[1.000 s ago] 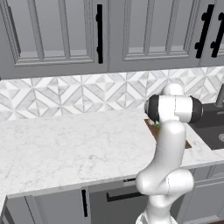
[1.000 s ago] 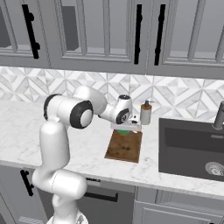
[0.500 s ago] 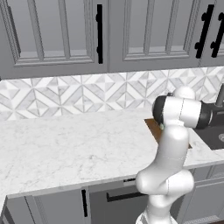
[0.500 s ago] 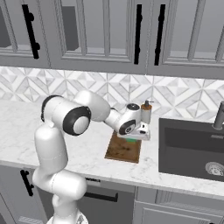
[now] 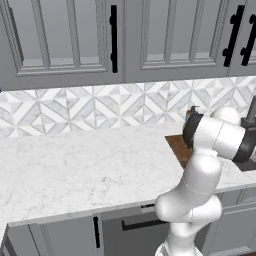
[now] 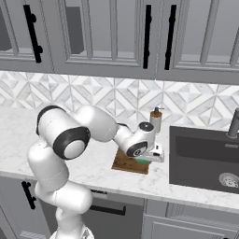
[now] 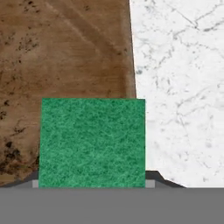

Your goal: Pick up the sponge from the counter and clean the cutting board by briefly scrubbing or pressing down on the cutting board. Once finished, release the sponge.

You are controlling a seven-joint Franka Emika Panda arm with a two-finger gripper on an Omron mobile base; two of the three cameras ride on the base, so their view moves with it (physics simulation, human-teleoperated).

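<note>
The green sponge (image 7: pixel 92 142) is large in the hand view, pressed between the two dark fingertips of my gripper (image 7: pixel 92 181), which just show at its lower corners. It lies over the dark brown cutting board (image 7: pixel 65 48), its right side reaching a little past the board's edge onto the white marble counter (image 7: pixel 183 87). In the right base view my gripper (image 6: pixel 148 156) is low over the board's (image 6: pixel 125 163) right end, with a strip of green sponge (image 6: pixel 142 160) under it. In the left base view the arm hides most of the board (image 5: pixel 179 147).
A soap bottle (image 6: pixel 155 120) stands behind the board by the tiled wall. The dark sink (image 6: pixel 205 158) with its faucet (image 6: pixel 233 123) lies just right of the gripper. The counter (image 5: pixel 75 165) stretches wide to the left, under the upper cabinets.
The gripper has carried the sponge from the back of the board down to its front right end, closer to the sink.
</note>
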